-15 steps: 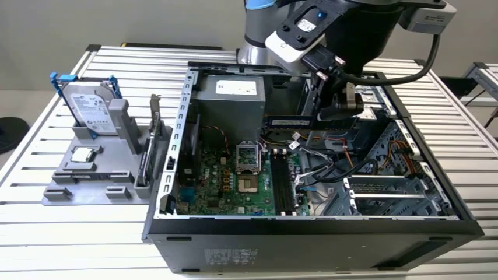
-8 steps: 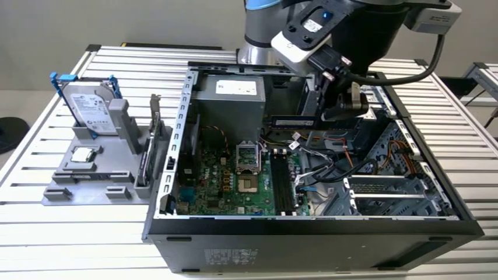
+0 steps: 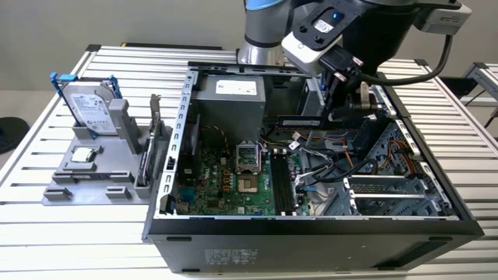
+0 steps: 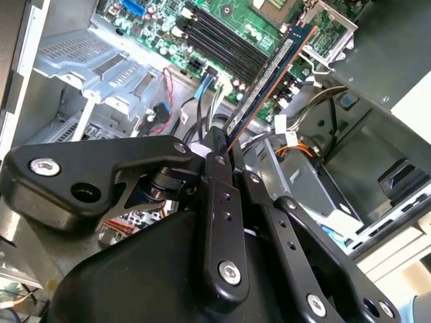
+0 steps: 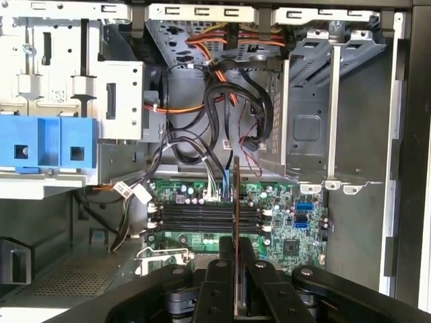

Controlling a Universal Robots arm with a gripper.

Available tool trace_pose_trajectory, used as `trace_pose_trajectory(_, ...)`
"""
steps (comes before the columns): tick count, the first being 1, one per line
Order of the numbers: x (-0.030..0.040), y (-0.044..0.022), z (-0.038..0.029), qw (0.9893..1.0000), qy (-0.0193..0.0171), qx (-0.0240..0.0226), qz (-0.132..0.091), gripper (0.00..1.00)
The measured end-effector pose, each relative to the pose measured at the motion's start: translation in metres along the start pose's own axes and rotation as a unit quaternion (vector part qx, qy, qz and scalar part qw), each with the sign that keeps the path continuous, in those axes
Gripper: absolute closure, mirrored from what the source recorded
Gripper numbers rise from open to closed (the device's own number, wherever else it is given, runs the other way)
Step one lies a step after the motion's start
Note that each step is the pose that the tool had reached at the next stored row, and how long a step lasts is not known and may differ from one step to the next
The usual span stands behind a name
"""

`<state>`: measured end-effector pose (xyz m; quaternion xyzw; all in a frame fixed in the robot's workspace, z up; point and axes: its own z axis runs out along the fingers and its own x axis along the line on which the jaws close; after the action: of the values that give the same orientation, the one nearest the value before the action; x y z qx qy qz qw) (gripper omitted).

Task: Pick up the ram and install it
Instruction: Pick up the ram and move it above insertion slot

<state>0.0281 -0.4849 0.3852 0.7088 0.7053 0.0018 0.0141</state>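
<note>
In the exterior view, the ram [image 3: 300, 122] is a dark stick with a pale label, held level above the open computer case [image 3: 311, 224]. My gripper [image 3: 332, 116] is shut around its middle. In the second wrist view the ram [image 4: 273, 74] sticks out from my gripper [image 4: 227, 142] toward the motherboard. In the first wrist view the ram [image 5: 236, 202] appears edge-on between the black fingers [image 5: 224, 252], hanging over the black memory slots [image 5: 202, 215]. Those slots [image 3: 281, 184] lie on the green motherboard [image 3: 225, 186], lower in the case than the stick.
Loose cables [image 3: 327, 166] cross the case beside the slots, and drive cages [image 3: 389, 195] stand further toward the exterior view's right. A grey power supply [image 3: 230, 96] fills the back. On the table at the left, a grey stand [image 3: 86, 186] holds a hard drive [image 3: 90, 111], a processor [image 3: 81, 154] and a bracketed card [image 3: 153, 137].
</note>
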Motion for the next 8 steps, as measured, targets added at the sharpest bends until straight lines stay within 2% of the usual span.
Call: trace_pose_trajectory(8, 0.0000, 0.0081, 0.0002, 1.0000, 0.0000, 0.0000, 0.000, 1.00)
